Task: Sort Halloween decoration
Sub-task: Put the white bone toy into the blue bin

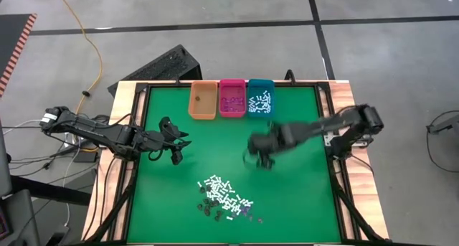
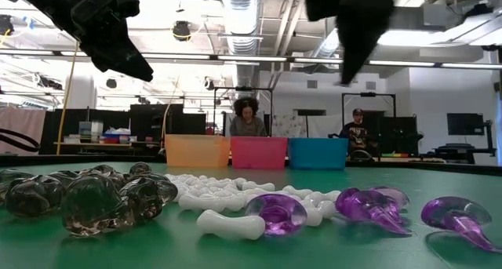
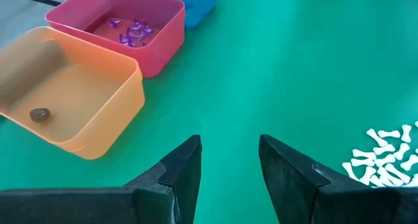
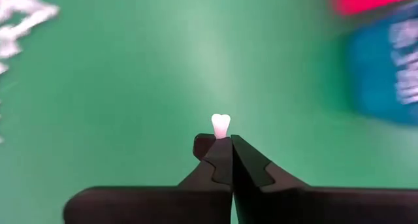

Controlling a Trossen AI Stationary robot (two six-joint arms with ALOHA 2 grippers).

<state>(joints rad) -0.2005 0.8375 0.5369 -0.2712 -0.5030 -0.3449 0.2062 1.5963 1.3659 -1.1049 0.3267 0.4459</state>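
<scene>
A pile of Halloween decoration pieces (image 1: 224, 197), white bone-shaped sticks, purple bits and dark bits, lies on the green mat near the front edge. My right gripper (image 4: 225, 140) hangs above the mat's middle right, shut on one white bone (image 4: 221, 125). My left gripper (image 3: 230, 160) stands open above the mat's left side, nothing between its fingers. At the far edge stand an orange bin (image 1: 202, 101) holding one dark piece (image 3: 40, 115), a pink bin (image 1: 232, 98) with purple bits, and a teal bin (image 1: 260, 97) with white sticks. My right gripper pinches the white bone between its two fingertips, by one end; the other knobbed end (image 4: 221, 122) sticks out past the tips. The fingers point steeply down. The bone is lifted clear of the mat.
The green mat (image 1: 301, 196) has a raised dark frame on all sides. Bare mat lies between the pile and the bins. Beyond the table, in the low view, people (image 2: 247, 118) sit in the room behind.
</scene>
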